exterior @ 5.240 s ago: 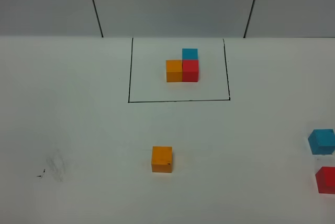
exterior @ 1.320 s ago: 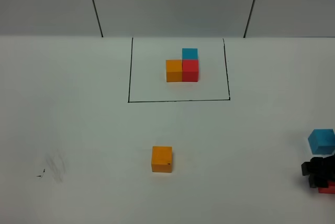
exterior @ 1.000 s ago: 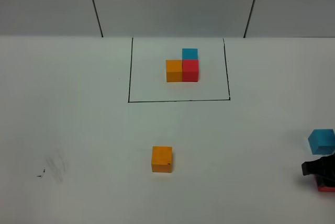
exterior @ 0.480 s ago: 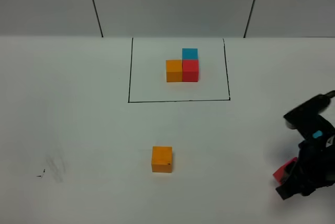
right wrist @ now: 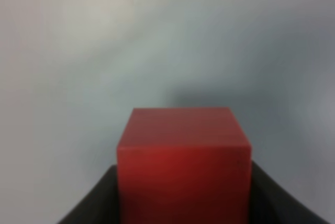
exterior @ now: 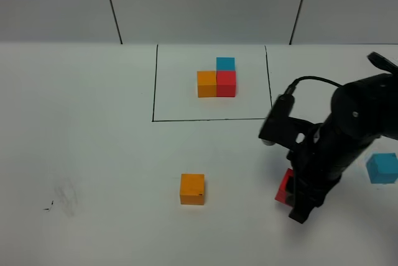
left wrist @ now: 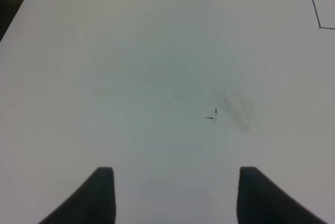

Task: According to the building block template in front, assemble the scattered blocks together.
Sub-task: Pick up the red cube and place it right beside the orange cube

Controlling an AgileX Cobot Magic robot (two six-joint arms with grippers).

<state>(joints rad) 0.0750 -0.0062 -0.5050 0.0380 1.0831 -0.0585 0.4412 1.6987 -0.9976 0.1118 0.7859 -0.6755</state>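
The template (exterior: 217, 79) of orange, red and blue cubes sits inside the black drawn rectangle at the back. The loose orange cube (exterior: 192, 189) lies in front of the frame. My right gripper (exterior: 292, 201) is shut on the loose red cube (exterior: 285, 187), carried above the table to the right of the orange cube; the right wrist view shows the red cube (right wrist: 183, 166) between its dark fingers. The loose blue cube (exterior: 382, 168) lies at the far right. My left gripper (left wrist: 172, 192) is open and empty over bare table and is out of the exterior view.
The white table (exterior: 93, 123) runs to a grey panelled wall at the back. A faint smudge with a small black mark (exterior: 59, 199) lies at the front left; the smudge also shows in the left wrist view (left wrist: 233, 110).
My right arm came in from the right edge, closed on the red cube, lifted it and carried it left toward the orange cube. The blue cube and orange cube stayed put.
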